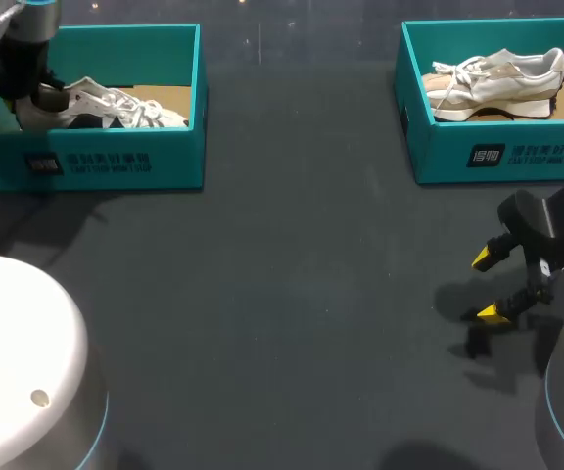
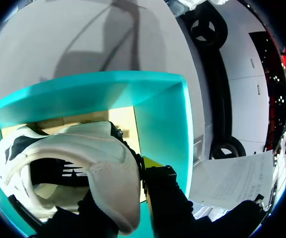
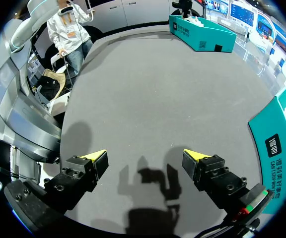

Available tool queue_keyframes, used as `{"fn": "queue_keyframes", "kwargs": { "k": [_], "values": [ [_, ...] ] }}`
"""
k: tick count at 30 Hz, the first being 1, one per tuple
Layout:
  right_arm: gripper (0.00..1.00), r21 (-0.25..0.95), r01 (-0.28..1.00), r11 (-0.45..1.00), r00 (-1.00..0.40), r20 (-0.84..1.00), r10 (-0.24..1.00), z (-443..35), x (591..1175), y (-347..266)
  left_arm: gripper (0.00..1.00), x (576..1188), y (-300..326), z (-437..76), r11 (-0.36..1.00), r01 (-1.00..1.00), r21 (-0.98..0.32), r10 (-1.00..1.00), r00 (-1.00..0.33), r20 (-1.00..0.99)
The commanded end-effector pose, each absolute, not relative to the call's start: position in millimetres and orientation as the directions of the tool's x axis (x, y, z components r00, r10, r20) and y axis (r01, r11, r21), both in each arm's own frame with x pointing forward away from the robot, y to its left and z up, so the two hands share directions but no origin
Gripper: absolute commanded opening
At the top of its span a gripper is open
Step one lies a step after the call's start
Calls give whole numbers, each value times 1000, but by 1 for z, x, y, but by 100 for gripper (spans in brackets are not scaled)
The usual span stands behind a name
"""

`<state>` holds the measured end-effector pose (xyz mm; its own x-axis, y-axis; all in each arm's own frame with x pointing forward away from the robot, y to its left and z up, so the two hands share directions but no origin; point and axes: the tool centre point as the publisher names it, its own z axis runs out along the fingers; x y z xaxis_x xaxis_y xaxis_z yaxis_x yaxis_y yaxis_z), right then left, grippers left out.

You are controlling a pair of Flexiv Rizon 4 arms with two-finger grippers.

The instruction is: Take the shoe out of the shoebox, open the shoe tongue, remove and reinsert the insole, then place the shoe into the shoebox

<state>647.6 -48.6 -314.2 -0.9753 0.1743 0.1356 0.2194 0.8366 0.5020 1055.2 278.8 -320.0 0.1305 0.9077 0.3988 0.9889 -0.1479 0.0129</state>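
Left gripper [image 1: 37, 98] is down inside the left box [image 1: 96, 162] at the heel end of the shoe [image 1: 116, 106]. In the left wrist view the heel wall sits between its fingers, with one yellow fingertip [image 2: 152, 162] pressed on the outside of the heel. The other finger is mostly hidden behind the collar, so this reads as clamped on the heel, narrow. The shoe is being set back into the box. It lies lengthwise along it, heel toward the left gripper and the box's outer end, toe and laces pointing to the end nearer the table [image 1: 282, 294] middle, opening facing the wrist camera. Key relation: the gripper has the shoe by the rear end of its long axis, so the heel is the end to let down. Opening the fingers looks like the next move. Right gripper [image 1: 490, 286] is wide open and empty over bare table on its own side, well apart from the left box, so the left arm is clearly the nearer one for this shoe. The right box [image 1: 497, 157], at the far right, holds a second shoe [image 1: 497, 83] lying lengthwise, untouched. Step judged: placing the shoe back into the box.
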Motion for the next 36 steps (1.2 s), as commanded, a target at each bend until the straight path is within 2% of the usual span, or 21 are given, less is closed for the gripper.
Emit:
{"fn": "queue_keyframes", "kwargs": {
  "k": [1,14,15,24,29,36],
  "values": [
    [100,501,219,837,-975,133,175,-314,646,-49,0,1057,279,-328,-147,989,9,904,130,406],
    [100,501,219,837,-975,133,175,-314,646,-49,0,1057,283,-346,-127,992,-10,915,121,385],
    [100,501,219,837,-975,133,175,-314,646,-49,5,1057,283,-347,-126,992,-12,915,121,385],
    [100,501,219,837,-975,133,175,-314,646,-49,22,1054,284,-356,-120,993,-15,916,117,385],
    [100,501,219,837,-975,133,175,-314,646,-49,37,1053,286,-356,-108,994,-12,920,105,378],
    [100,501,219,837,-975,133,175,-314,646,-49,45,1051,285,-345,-100,995,4,928,92,362]
  ]
}}
